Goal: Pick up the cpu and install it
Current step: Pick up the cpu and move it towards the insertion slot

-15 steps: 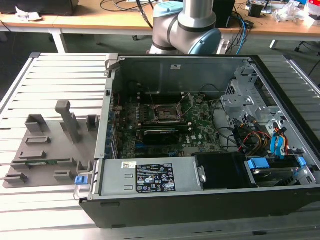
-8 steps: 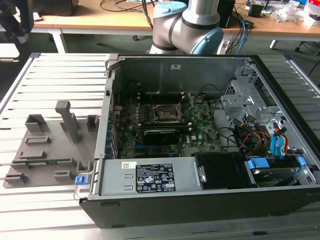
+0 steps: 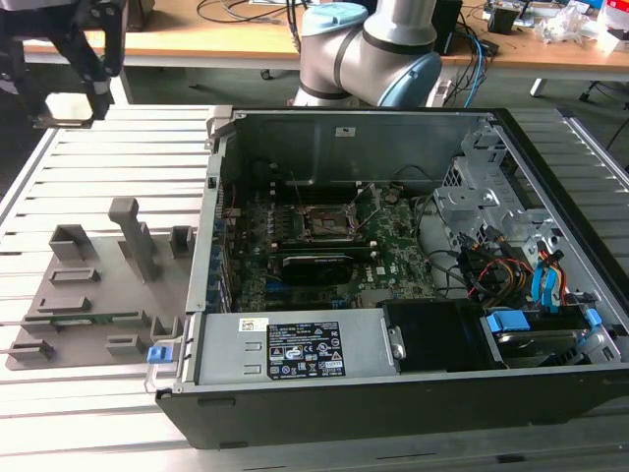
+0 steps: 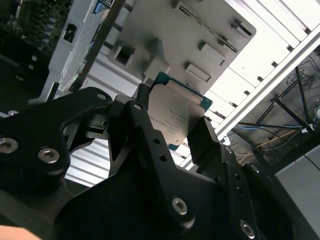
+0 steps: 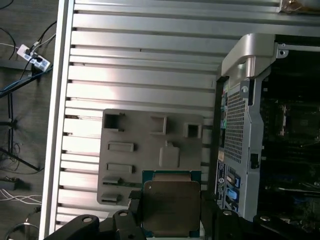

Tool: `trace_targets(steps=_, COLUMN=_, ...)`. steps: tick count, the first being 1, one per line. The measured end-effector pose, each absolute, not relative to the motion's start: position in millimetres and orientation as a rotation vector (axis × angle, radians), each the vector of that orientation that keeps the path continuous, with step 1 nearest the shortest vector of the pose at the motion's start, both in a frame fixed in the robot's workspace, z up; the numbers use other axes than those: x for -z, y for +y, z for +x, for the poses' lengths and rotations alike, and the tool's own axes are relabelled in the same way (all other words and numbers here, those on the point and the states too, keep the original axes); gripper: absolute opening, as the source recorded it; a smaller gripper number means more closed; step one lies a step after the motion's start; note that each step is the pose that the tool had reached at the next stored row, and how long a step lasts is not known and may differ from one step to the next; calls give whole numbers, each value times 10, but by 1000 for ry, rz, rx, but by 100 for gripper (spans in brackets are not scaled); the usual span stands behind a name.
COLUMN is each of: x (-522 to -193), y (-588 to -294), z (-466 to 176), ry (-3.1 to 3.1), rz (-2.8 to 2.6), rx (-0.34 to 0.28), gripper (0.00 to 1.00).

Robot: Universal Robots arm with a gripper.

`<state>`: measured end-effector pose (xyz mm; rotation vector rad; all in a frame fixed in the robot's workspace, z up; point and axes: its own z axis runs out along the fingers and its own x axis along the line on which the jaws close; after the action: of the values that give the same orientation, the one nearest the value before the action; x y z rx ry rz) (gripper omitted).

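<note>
Black two-fingered hand clamps the flat square silver-topped cpu by its edges, aloft over the grey slatted counter; a slip or tilt could misseat it in the black socket frame.

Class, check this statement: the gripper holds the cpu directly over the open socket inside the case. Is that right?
No. The gripper holds the cpu outside the case, up near the grey fixture plate, as the first wrist view shows.

Black gripper high at the exterior view's left, fingers tight on the cpu
</note>
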<state>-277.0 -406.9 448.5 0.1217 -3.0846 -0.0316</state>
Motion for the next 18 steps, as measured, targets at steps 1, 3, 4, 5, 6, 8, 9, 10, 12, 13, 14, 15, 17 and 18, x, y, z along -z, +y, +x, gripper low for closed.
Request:
trace_targets(steps=1, x=-4478, y=-4064, z=-2732, ry=-3083, rz=122, rx=31, gripper=55)
trace_targets(steps=3, x=-4445, y=-4044, z=-2566, ry=-3074, rz=121, rx=31, gripper=55)
trace_targets(steps=4, x=-4430, y=-4034, z=-2490, ry=-3070, rz=121, rx=31, gripper=55)
trace_targets(steps=5, x=-4405, y=-4017, z=-2359, ry=-3064, rz=120, rx=30, gripper=55)
trace_targets(steps=6, x=-4382, y=-4002, z=-2247, ry=-3058, rz=120, rx=29, gripper=55)
trace_targets(steps=8, x=-4346, y=-3979, z=-2065, ry=-3049, rz=120, rx=29, gripper=55)
trace_targets(steps=9, x=-4337, y=-3973, z=-2024, ry=-3047, rz=120, rx=29, gripper=55)
trace_targets(steps=10, x=-4321, y=-3963, z=-1946, ry=-3043, rz=119, rx=29, gripper=55)
trace_targets(steps=12, x=-4292, y=-3944, z=-1799, ry=-3035, rz=119, rx=28, gripper=55)
trace_targets(steps=13, x=-4279, y=-3937, z=-1739, ry=-3032, rz=119, rx=28, gripper=55)
trace_targets(steps=14, x=-4266, y=-3930, z=-1674, ry=-3028, rz=119, rx=28, gripper=55)
trace_targets(steps=15, x=-4250, y=-3923, z=-1608, ry=-3025, rz=118, rx=28, gripper=55)
trace_targets(steps=17, x=-4214, y=-3906, z=-1452, ry=-3016, rz=118, rx=28, gripper=55)
trace_targets(steps=18, x=-4204, y=-3901, z=-1409, ry=-3014, rz=118, rx=29, gripper=55)
